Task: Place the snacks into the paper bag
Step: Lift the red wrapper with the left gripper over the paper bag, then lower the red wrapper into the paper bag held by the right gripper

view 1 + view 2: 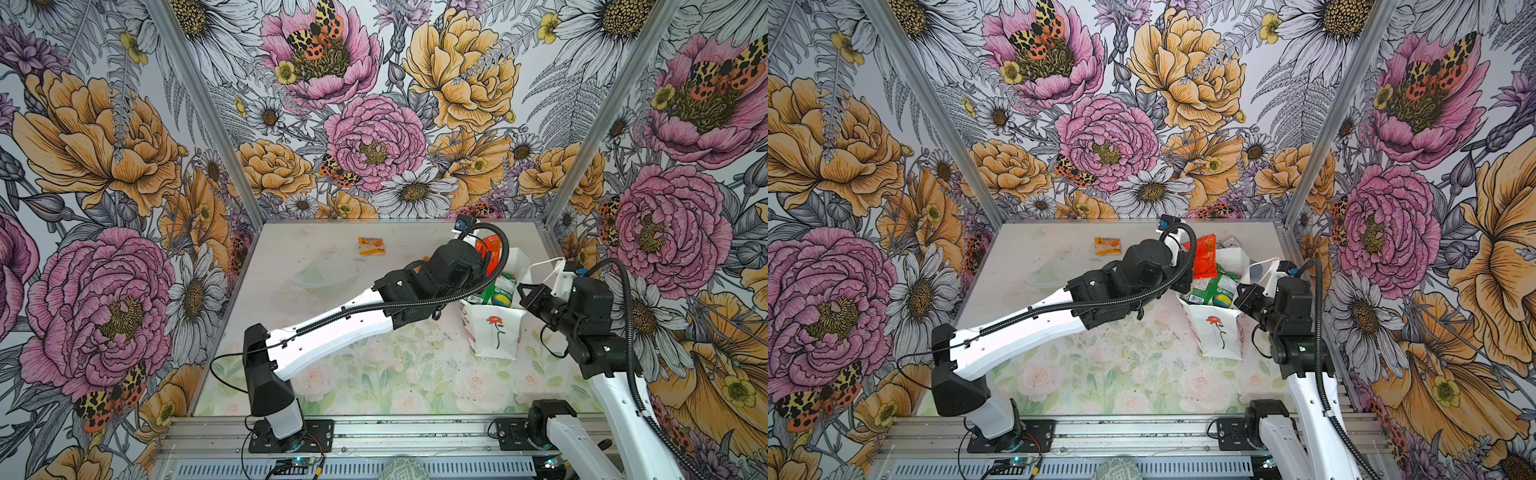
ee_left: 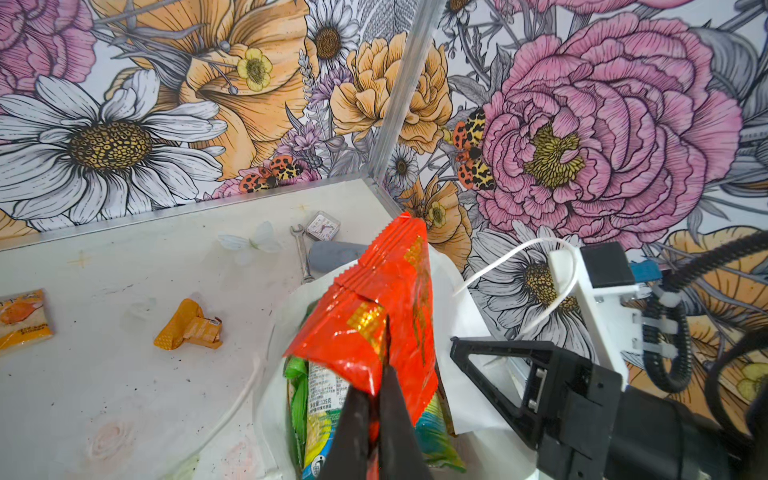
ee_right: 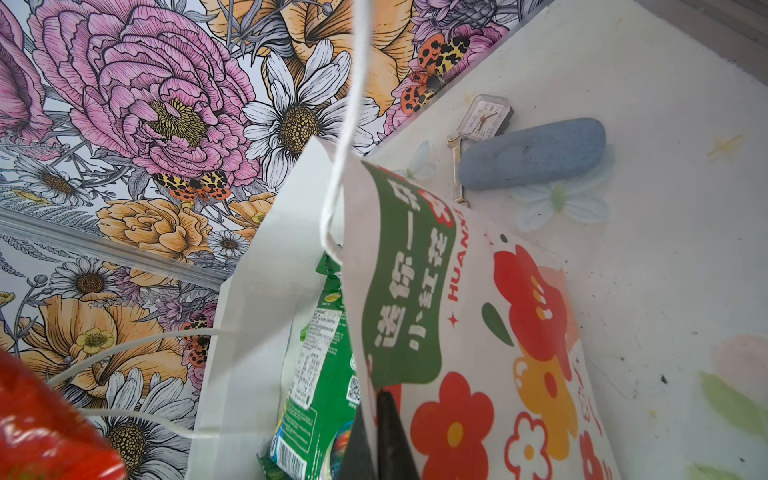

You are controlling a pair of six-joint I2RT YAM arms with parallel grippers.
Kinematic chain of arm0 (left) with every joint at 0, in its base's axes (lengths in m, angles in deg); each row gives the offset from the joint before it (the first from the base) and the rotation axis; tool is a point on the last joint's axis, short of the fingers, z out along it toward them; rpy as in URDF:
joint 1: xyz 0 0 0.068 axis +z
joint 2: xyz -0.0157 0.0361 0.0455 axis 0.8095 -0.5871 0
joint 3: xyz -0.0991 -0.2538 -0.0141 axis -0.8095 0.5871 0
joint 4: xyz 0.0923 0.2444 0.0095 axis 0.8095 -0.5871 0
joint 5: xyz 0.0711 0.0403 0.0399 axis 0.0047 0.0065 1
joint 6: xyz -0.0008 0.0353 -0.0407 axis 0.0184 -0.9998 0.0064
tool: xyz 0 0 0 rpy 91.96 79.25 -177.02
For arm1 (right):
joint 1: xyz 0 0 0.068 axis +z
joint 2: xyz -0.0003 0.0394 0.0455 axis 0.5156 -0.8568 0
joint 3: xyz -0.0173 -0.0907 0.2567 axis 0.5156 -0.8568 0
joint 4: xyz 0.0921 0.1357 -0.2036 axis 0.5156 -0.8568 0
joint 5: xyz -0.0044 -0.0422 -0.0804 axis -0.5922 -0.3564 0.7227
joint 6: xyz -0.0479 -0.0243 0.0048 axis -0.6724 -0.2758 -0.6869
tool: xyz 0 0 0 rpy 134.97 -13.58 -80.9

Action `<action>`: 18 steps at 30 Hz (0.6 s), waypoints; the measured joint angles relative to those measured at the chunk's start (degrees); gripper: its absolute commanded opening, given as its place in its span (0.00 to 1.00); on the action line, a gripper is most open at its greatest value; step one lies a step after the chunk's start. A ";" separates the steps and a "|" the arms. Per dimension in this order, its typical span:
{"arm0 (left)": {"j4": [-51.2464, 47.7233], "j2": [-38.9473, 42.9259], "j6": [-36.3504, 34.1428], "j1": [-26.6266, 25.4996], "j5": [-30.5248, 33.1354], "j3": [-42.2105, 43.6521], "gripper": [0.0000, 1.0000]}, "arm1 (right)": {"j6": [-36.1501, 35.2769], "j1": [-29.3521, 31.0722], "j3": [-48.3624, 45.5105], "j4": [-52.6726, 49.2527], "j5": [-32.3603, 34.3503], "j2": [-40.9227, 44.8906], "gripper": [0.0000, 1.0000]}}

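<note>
The tall white paper bag (image 1: 496, 332) with a red rose drawn on its front stands near the right edge of the pale, flower-printed counter (image 1: 374, 374), leaning a little. The right hand (image 3: 382, 399) is closed flat on the bag's red flower-printed right wall just below the rim, which props the mouth open. Shiny green packets (image 1: 498, 289) already stand inside and reach nearly to the rim, so room looks tight.

Over the far part of the mouth, the left hand (image 2: 380, 386) is pinched shut on the lower edge of a glossy red packet (image 2: 374, 307), which stands upright above it. To do this well, the packet should probably go down edge-first beside the green ones. The pinch should open only once most of the packet is below the rim, while the right hand steadies the wall against tipping.

Farther left on the counter lie a crumpled gold packet (image 2: 189, 326) and a flat orange-and-white packet (image 1: 371, 246), both yet to be bagged. A small metal wrench (image 2: 302, 257) and a small square clock (image 2: 323, 226) sit in the far right corner.
</note>
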 measured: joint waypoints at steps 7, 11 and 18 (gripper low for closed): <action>-4.59 -8.39 0.00 0.17 -3.10 -7.56 0.00 | 0.04 0.00 0.00 -0.02 -0.35 0.24 0.00; -8.07 -15.34 0.00 1.22 -4.50 -14.56 0.00 | 0.66 0.00 0.00 -0.02 -0.79 0.24 0.00; -14.40 -24.26 0.02 3.02 -6.05 -23.21 0.00 | 1.05 0.00 0.00 -0.02 -0.87 0.24 0.00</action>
